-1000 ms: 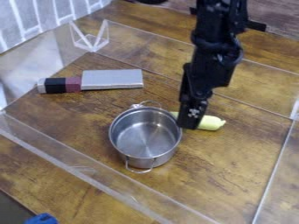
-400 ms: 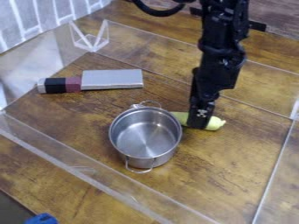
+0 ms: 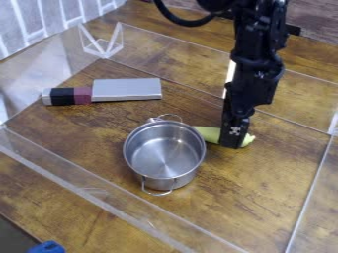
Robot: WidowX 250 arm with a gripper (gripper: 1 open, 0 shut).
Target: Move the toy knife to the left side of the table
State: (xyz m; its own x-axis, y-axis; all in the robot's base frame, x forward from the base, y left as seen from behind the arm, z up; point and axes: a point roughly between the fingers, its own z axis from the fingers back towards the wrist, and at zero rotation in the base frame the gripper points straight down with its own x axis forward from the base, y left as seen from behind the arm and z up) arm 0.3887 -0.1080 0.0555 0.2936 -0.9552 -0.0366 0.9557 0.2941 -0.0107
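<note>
- Dark brown wood-grain table [image 3: 79, 212] filling the view, edged with clear acrylic panels [image 3: 53, 61].
- Lying flat on the far left part of the table: toy knife [image 3: 103, 92], grey rectangular blade pointing right, black handle with a maroon-pink band pointing left.
- Sitting well apart from the arm, with nothing touching it.
- Standing upright near the middle of the table: small metal pot [image 3: 165, 153], shiny inside, with nothing visible in it, one loop handle facing the near edge.
- Lying just to the right of the pot, close to its rim: yellow-green corn-like piece [image 3: 224, 137], partly hidden by the arm.
- Reaching down from the top right: black robot arm, wrist pointing straight down at the table.
- Hanging low at the corn-like piece, right of the pot: end effector [image 3: 234, 128], fingertips dark and blurred against the wood, touching or not impossible to tell.
- Held close together, jaws gripping nothing that can be seen.
- Leaning at the far left, beyond the knife: folded clear acrylic stand [image 3: 101, 41].
- Peeking in at the near left corner, outside the panels: small blue object [image 3: 46, 247].
</note>
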